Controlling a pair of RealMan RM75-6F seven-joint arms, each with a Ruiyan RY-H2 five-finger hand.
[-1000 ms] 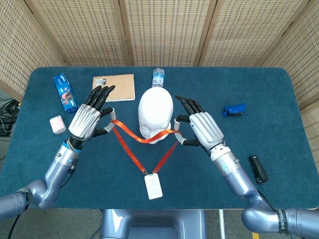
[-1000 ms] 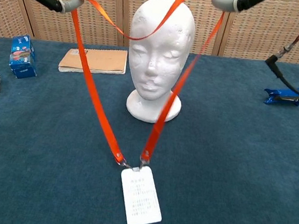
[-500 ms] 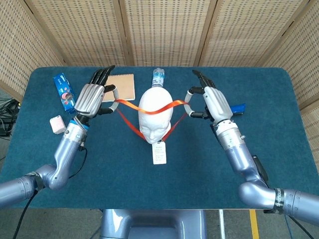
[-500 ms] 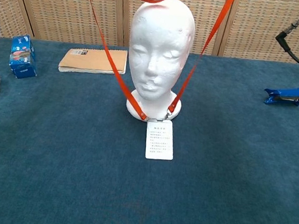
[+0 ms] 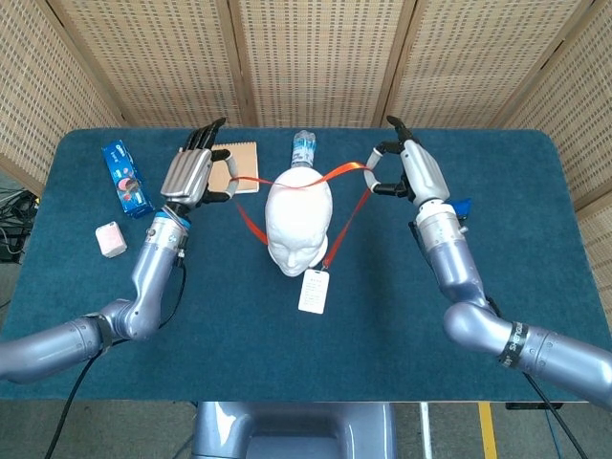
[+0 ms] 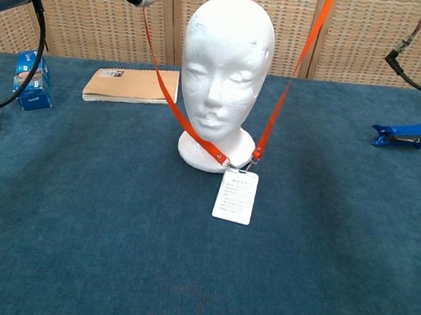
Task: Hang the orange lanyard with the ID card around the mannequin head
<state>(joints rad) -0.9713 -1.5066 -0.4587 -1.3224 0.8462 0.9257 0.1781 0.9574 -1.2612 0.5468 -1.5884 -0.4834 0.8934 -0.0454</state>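
Orange lanyard (image 5: 337, 175) pinched by left hand (image 5: 191, 172) and right hand (image 5: 409, 172), other fingers extended, above mannequin head (image 5: 297, 222)

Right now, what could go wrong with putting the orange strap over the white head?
The lanyard is stretched between the left hand and right hand above the head; it may catch on the crown instead of dropping behind. A tug there could tip the head. The bottle stands close behind and might be knocked. The card rests on the table in front.
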